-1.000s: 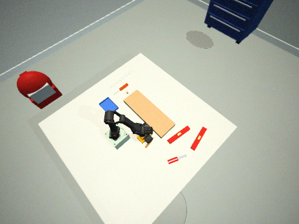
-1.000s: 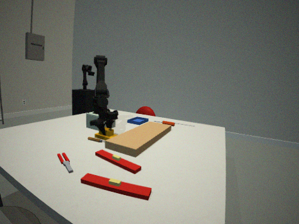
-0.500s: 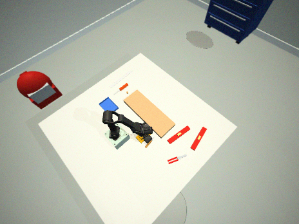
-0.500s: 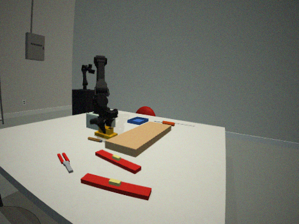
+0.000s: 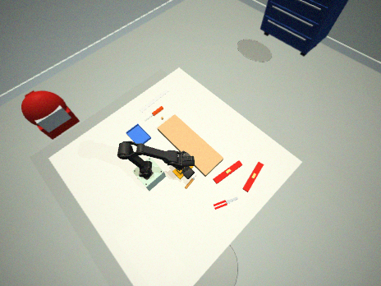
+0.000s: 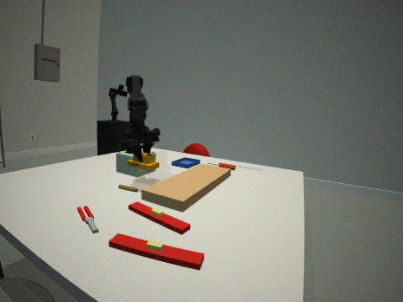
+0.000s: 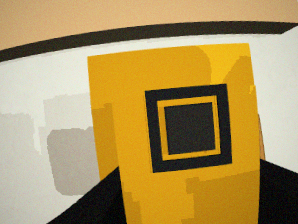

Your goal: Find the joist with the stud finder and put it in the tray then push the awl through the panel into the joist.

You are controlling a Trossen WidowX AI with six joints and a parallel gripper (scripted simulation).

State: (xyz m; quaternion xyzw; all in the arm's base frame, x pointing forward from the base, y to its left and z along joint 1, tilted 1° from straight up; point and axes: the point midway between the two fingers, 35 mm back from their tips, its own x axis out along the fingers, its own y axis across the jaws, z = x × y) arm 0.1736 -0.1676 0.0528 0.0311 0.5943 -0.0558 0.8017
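Note:
The gripper [image 5: 183, 171] [image 6: 144, 157] [image 7: 190, 167] is shut on the yellow stud finder [image 5: 177, 174] [image 6: 150, 165] [image 7: 150, 70], one finger on each side. The stud finder is held level above the table, with its shadow below it in the exterior view, and its black square mark faces the wrist camera. The tan floor panel [image 5: 190, 144] [image 6: 187, 184] [image 7: 150, 15] lies just beyond it; no joist shows. The awl [image 5: 190, 183] [image 6: 127, 187] lies beside the panel's near end, mostly hidden in the wrist view. The blue tray [image 5: 138, 134] [image 6: 186, 162] shows nothing in it.
Two red levels, one nearer the panel [image 5: 222, 177] [image 6: 174, 223] and one farther out [image 5: 250, 182] [image 6: 182, 257], lie past its end. Red-handled pliers [image 5: 220, 205] [image 6: 88, 213] lie nearby. An orange-handled screwdriver [image 5: 158, 111] [image 6: 227, 166] lies beyond the tray.

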